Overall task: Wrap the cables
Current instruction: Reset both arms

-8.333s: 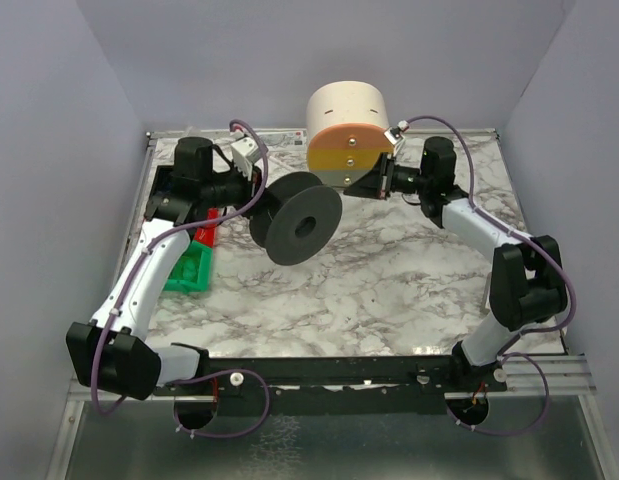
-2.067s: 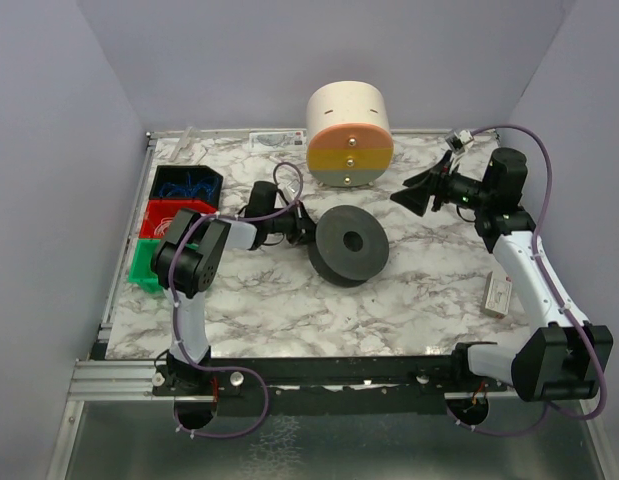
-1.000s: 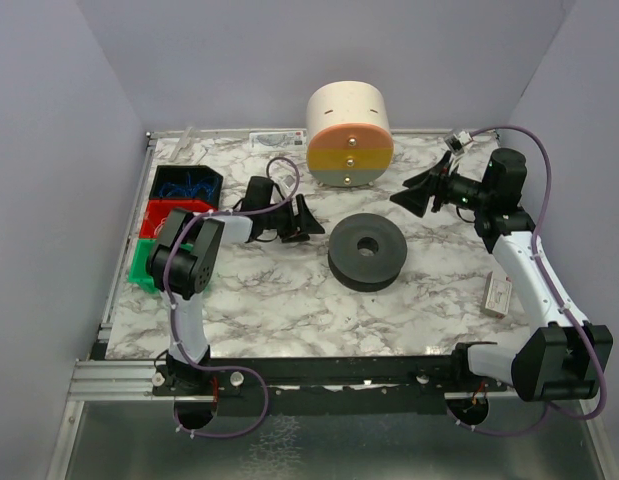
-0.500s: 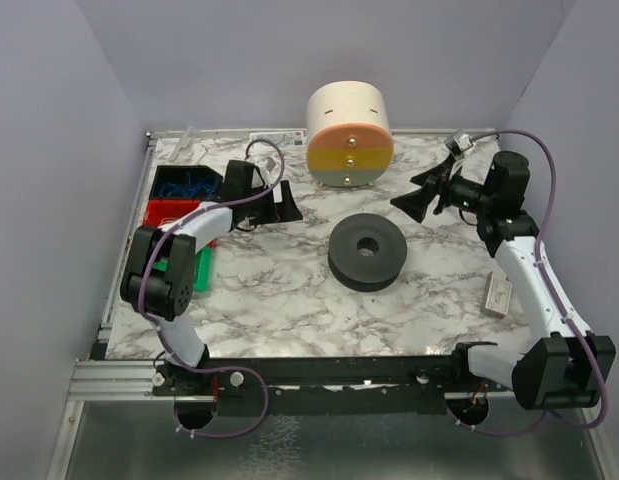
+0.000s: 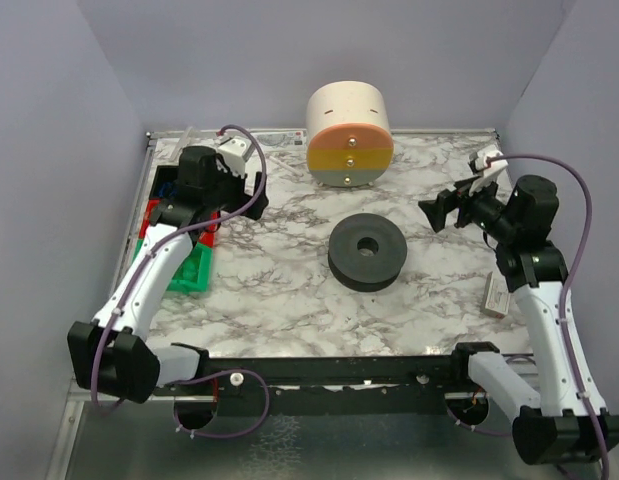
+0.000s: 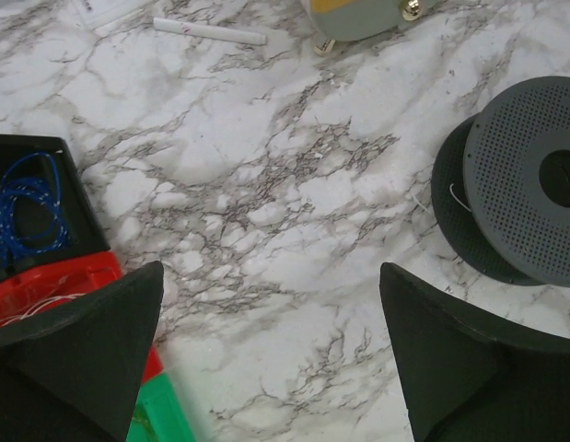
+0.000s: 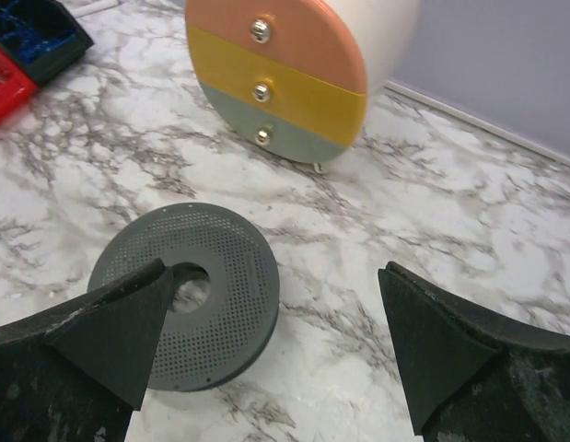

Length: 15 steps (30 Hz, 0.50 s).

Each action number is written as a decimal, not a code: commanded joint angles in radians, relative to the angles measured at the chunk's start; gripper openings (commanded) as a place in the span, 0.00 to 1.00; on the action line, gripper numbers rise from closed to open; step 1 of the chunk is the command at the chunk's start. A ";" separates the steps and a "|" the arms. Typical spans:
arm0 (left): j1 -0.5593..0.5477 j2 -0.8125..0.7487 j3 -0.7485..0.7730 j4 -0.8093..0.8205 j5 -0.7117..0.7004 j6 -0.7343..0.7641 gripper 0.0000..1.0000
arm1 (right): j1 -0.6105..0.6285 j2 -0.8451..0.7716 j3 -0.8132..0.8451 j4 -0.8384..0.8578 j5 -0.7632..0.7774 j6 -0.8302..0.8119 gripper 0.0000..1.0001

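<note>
The dark grey spool [image 5: 366, 250] lies flat on the marble table, mid-table, with nothing gripping it. In the left wrist view a hair-thin pale cable strand [image 6: 453, 195] curls between the flanges of the spool [image 6: 524, 189]. My left gripper [image 5: 251, 190] hangs open over bare marble left of the spool, near the bins; its jaws [image 6: 271, 276] are empty. My right gripper [image 5: 436, 213] is open to the right of the spool and apart from it. Its jaws [image 7: 273, 276] hold nothing, with the spool [image 7: 188, 290] below and to their left.
A cream drum with pink, yellow and grey drawer fronts [image 5: 349, 135] stands behind the spool. Black, red and green bins [image 5: 174, 215] line the left edge; the black one holds blue cord [image 6: 27, 207]. A white stick [image 6: 209, 31] lies at the back, a small white box [image 5: 497, 293] at the right.
The left arm has drawn back from the spool toward the bins. The right arm has pulled away to the right. Both grippers have opened wider. The spool now lies flat.
</note>
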<state>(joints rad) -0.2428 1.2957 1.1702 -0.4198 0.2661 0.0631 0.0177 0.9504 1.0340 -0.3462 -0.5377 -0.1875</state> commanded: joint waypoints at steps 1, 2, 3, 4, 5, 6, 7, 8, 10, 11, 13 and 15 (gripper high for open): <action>0.004 -0.151 -0.066 -0.124 -0.089 0.083 0.99 | -0.004 -0.161 -0.077 -0.070 0.199 0.020 1.00; 0.004 -0.194 -0.094 -0.123 -0.096 0.089 0.99 | -0.004 -0.191 -0.082 -0.089 0.213 0.025 1.00; 0.004 -0.241 -0.119 -0.126 -0.101 0.104 0.99 | -0.004 -0.216 -0.083 -0.110 0.225 0.030 1.00; 0.005 -0.289 -0.147 -0.127 -0.100 0.130 0.99 | -0.004 -0.247 -0.086 -0.124 0.235 0.036 1.00; 0.005 -0.344 -0.175 -0.118 -0.105 0.150 0.99 | -0.004 -0.273 -0.094 -0.133 0.246 0.036 1.00; 0.005 -0.403 -0.210 -0.103 -0.114 0.159 0.99 | -0.004 -0.298 -0.108 -0.139 0.254 0.035 1.00; 0.005 -0.461 -0.242 -0.087 -0.130 0.162 0.99 | -0.004 -0.328 -0.122 -0.137 0.263 0.033 1.00; 0.006 -0.524 -0.272 -0.076 -0.142 0.165 0.99 | -0.004 -0.354 -0.141 -0.133 0.275 0.031 1.00; 0.008 -0.608 -0.307 -0.080 -0.163 0.173 0.99 | -0.004 -0.409 -0.180 -0.125 0.276 0.017 1.00; 0.011 -0.624 -0.311 -0.088 -0.185 0.167 0.99 | -0.004 -0.433 -0.198 -0.123 0.272 0.009 1.00; 0.027 -0.651 -0.333 -0.086 -0.199 0.154 0.99 | -0.004 -0.476 -0.231 -0.122 0.260 -0.004 1.00; 0.038 -0.676 -0.364 -0.065 -0.201 0.143 0.99 | -0.004 -0.514 -0.261 -0.123 0.249 -0.018 1.00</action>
<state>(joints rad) -0.2306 0.6479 0.8650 -0.5053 0.1303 0.2039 0.0177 0.4908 0.8299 -0.4313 -0.3080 -0.1776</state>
